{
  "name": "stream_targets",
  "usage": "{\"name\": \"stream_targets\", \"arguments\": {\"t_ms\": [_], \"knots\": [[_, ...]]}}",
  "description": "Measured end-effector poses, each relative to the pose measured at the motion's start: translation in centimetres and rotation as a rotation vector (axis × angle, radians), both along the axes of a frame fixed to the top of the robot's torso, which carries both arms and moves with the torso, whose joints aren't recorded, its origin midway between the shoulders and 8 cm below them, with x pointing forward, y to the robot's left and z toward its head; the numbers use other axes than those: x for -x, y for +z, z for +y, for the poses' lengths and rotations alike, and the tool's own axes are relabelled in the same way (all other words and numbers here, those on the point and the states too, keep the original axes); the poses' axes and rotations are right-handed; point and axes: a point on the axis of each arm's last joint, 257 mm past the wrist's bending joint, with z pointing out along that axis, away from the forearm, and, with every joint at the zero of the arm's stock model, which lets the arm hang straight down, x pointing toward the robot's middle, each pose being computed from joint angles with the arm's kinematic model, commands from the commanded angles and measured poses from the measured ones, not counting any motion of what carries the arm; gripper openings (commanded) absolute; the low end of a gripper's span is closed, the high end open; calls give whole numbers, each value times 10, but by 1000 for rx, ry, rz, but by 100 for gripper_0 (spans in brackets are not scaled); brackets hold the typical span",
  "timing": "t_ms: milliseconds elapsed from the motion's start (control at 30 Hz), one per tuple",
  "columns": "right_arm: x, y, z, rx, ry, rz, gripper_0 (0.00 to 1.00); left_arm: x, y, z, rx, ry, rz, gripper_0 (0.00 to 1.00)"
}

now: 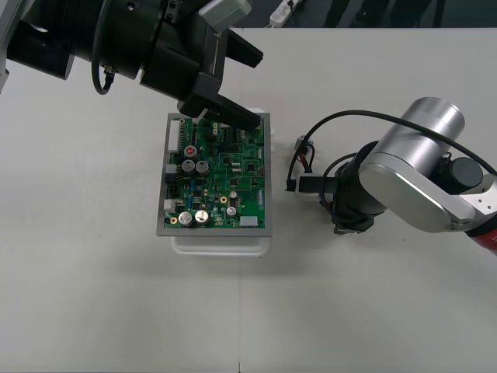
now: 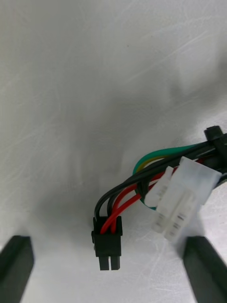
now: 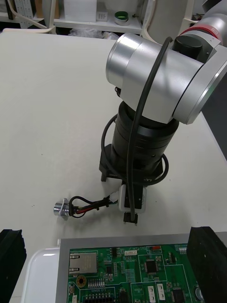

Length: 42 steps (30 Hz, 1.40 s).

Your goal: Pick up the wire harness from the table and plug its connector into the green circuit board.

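Nearest the robot lies the white base (image 1: 221,245) on the pale table (image 1: 93,295), its near edge jutting out from under the green circuit board (image 1: 219,175). The board is crowded with capacitors, chips and white headers, and its fine white print is too small to read. To the right of the board, apart from it, the wire harness (image 1: 299,159) lies flat on the table, not plugged in. Its black plug (image 2: 108,244) is at the near end, its round metal socket (image 3: 61,207) at the far end, with red, black and green wires and an unmarked white connector (image 2: 182,199) bundled between them. The right gripper (image 1: 311,188) is down at the harness's near end. Its black fingers (image 2: 16,265) stand wide apart, with the plug and white connector between them and neither finger touching either one. Farther off, the left gripper (image 1: 252,89) hangs over the board's far edge, toward its far right corner. Its fingers (image 3: 208,260) are spread wide and hold nothing.
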Motion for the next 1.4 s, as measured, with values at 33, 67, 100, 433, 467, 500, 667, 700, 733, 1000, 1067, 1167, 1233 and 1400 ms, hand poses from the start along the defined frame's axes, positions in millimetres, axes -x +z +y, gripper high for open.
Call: {"name": "stream_targets", "arguments": {"t_ms": [33, 67, 100, 433, 467, 500, 667, 700, 733, 1000, 1067, 1167, 1233, 1400], "knots": [[0, 0, 0, 1, 0, -1, 6, 0, 0, 0, 0, 0, 0, 100], [0, 0, 0, 1, 0, -1, 3, 0, 0, 0, 0, 0, 0, 100], [0, 0, 0, 1, 0, -1, 0, 0, 0, 0, 0, 0, 0, 100], [-1, 0, -1, 3, -1, -4, 0, 0, 0, 0, 0, 0, 0, 100], [-1, 0, -1, 3, -1, -4, 0, 0, 0, 0, 0, 0, 0, 100], [-1, 0, -1, 3, -1, -4, 0, 0, 0, 0, 0, 0, 0, 100], [-1, 0, -1, 3, -1, -4, 0, 0, 0, 0, 0, 0, 0, 100], [-1, 0, -1, 3, -1, -4, 0, 0, 0, 0, 0, 0, 0, 100], [-1, 0, -1, 3, -1, -4, 0, 0, 0, 0, 0, 0, 0, 100], [-1, 1, -1, 4, -2, -5, 0, 0, 0, 0, 0, 0, 0, 100], [-1, 1, -1, 4, -2, -5, 0, 0, 0, 0, 0, 0, 0, 100], [-1, 1, -1, 3, -2, -6, 0, 0, 0, 0, 0, 0, 0, 100], [-1, 1, -1, 1, -3, -5, 0, 0, 0, 0, 0, 0, 0, 100], [2, 4, 4, -34, -2, 16, 0, 0, 0, 0, 0, 0, 0, 100]]}}
